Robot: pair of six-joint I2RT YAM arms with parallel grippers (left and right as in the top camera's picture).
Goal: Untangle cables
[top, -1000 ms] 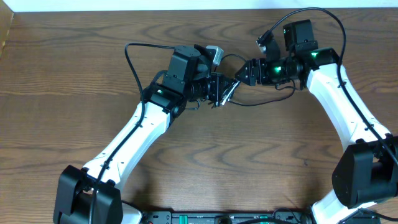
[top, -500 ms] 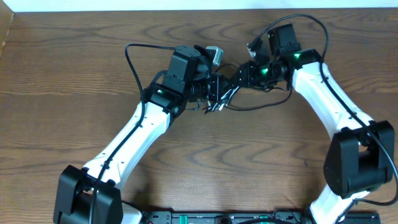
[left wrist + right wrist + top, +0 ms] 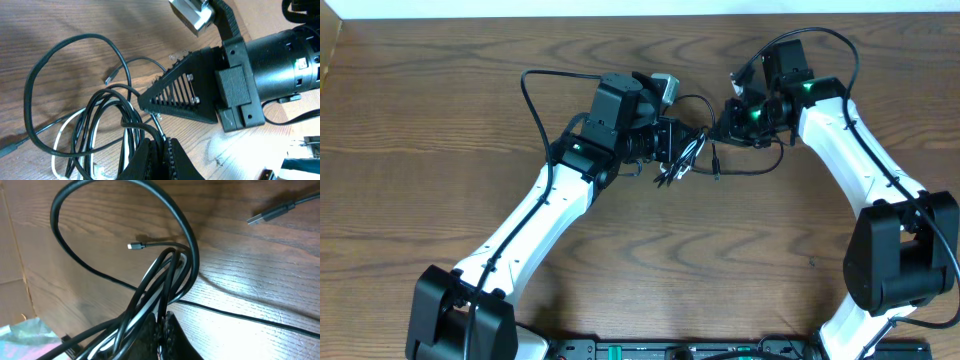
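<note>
Cables [image 3: 688, 155]: being held as one tangle over the far middle of the table [image 3: 440, 200], between both arms.
Left end effector [image 3: 160, 146]: jaws are being pressed shut; black strands are being pinched between them, per the left wrist view.
Right end effector [image 3: 162, 322]: jaws are being pressed shut too; a strand of the bundle is being gripped at the tips.
Spacing: both end effectors are being held just beside each other, tips facing.
White cable [image 3: 62, 137]: being carried inside the black loops, beside the left grip.
Loose ends: small plug [image 3: 134, 245] is being left free near the bundle; larger plug [image 3: 265, 215] is being left well apart from it.
</note>
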